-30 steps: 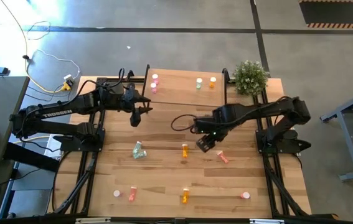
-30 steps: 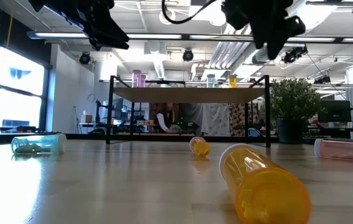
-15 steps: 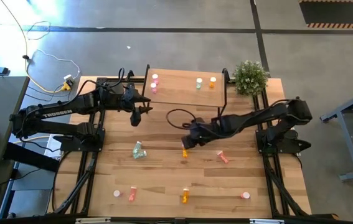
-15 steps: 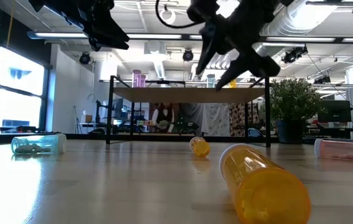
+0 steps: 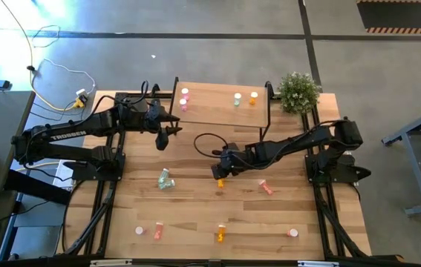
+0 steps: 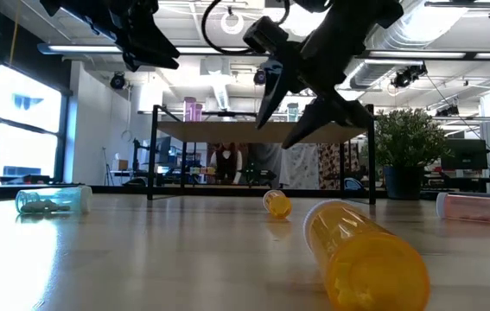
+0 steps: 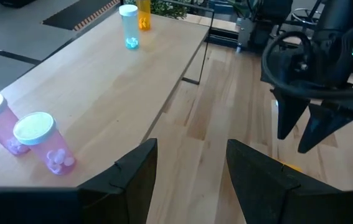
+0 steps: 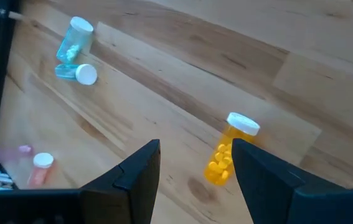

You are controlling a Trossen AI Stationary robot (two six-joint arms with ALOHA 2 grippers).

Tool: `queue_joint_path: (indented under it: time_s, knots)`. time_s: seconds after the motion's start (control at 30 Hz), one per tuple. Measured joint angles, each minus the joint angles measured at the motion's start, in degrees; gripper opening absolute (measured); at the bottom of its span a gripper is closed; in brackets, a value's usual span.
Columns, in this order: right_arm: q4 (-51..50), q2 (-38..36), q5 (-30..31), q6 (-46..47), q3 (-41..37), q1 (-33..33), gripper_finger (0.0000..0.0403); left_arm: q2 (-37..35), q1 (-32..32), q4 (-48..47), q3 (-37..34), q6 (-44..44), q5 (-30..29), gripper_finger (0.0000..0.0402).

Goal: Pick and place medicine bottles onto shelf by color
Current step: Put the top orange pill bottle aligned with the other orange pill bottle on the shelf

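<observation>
Your target, the orange bottle (image 8: 231, 149), lies on its side on the counter (image 5: 195, 215), mid-board, in front of the shelf (image 5: 217, 111). Right claw (image 5: 218, 172) hangs just above it, released and empty, fingers (image 8: 140, 174) spread either side of the bottle in the wrist view, not touching. Right arm is stretched low from its base toward counter centre. Two pale green bottles (image 8: 73, 53) lie together farther off to the shelf's front-left. Left claw (image 5: 162, 138) is open too, empty, hovering off the shelf's left front corner, near the two pink bottles (image 7: 23, 130) standing on the shelf.
</observation>
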Motion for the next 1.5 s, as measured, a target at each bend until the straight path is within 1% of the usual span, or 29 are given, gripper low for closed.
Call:
queue_joint_path:
  time_s: [0.17, 0.43, 0.6, 0.8, 1.0, 1.5]
  knots:
    - [-0.41, 0.8, 1.6, 0.04, 0.07, -0.1, 0.019, 0.0, 0.02, -0.01, 0.0, -0.01, -0.14, 0.0184]
    - [-0.59, 4.55, 1.79, 0.28, 0.04, -0.15, 0.019, 0.0, 0.02, -0.01, 0.0, 0.0, -0.13, 0.0184]
    - [-0.36, 5.17, 1.86, 0.3, 0.04, -0.16, 0.019, 0.0, 0.02, 0.0, 0.0, -0.38, -0.12, 0.0184]
    - [-0.29, 5.44, 3.89, -0.11, 0.04, -0.3, 0.019, 0.0, 0.02, 0.0, 0.0, -0.43, -0.12, 0.0184]
    - [0.88, 8.04, 2.82, 0.08, 0.04, -0.33, 0.019, 0.0, 0.0, 0.0, 0.0, -0.43, -0.12, 0.0184]
    - [1.37, 11.44, 2.12, 1.17, 0.04, 0.09, 0.019, 0.0, 0.0, 0.0, 0.0, -0.43, -0.14, 0.0184]
